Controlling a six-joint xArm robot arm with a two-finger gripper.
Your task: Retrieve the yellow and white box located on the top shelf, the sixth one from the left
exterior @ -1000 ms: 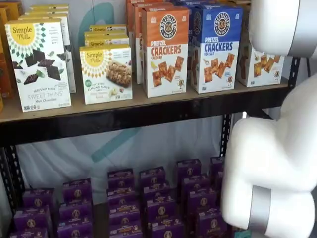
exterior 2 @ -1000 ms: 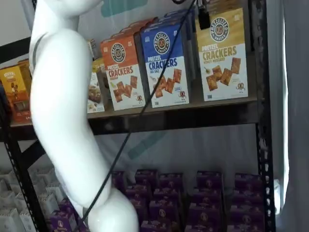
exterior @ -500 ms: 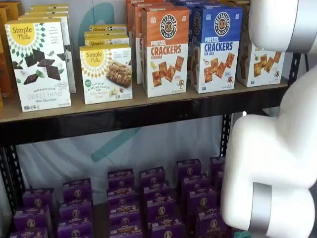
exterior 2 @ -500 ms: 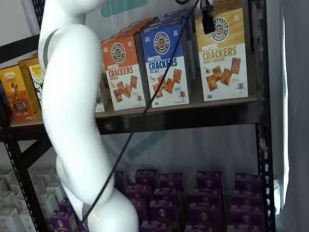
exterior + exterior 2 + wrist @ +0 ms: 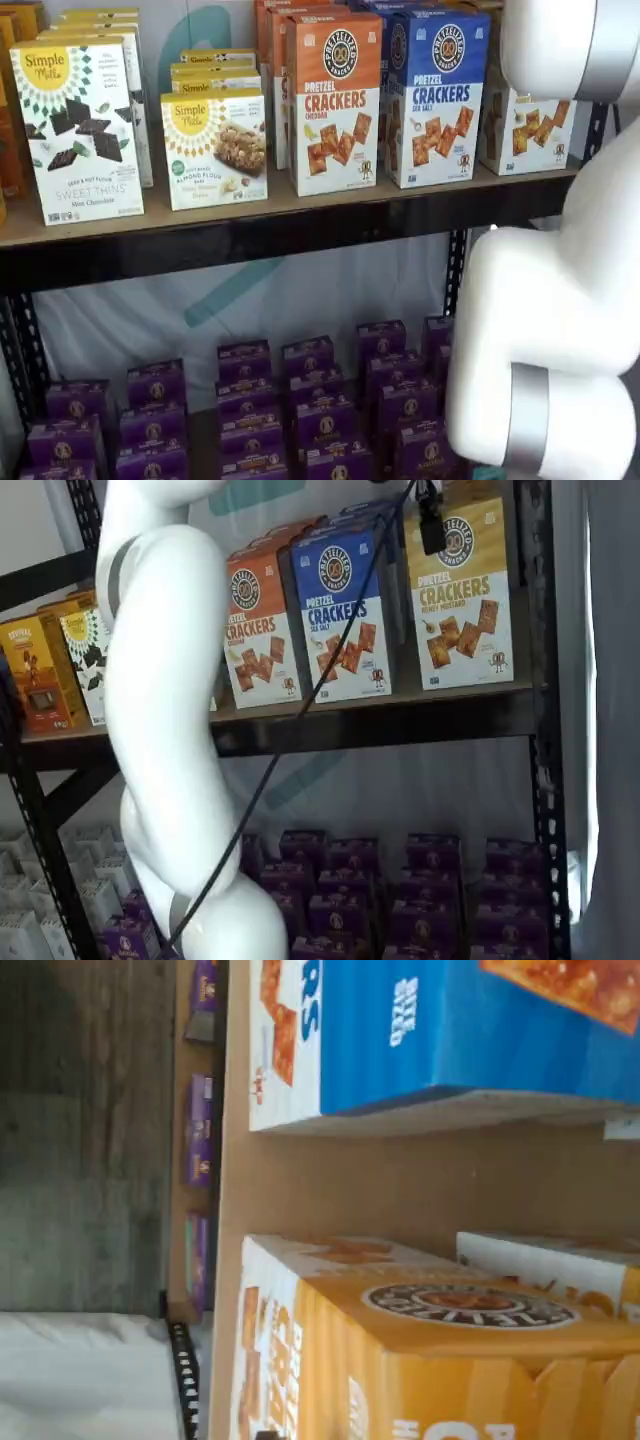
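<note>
Fingers point(image 5: 430, 525) are showing only as a dark tip hanging beside the cable, so whether they're released or clenched I cannot tell. Just below them the yellow and white box point(image 5: 458, 590) is standing upright at the top shelf's point(image 5: 400, 702) right end.
</note>
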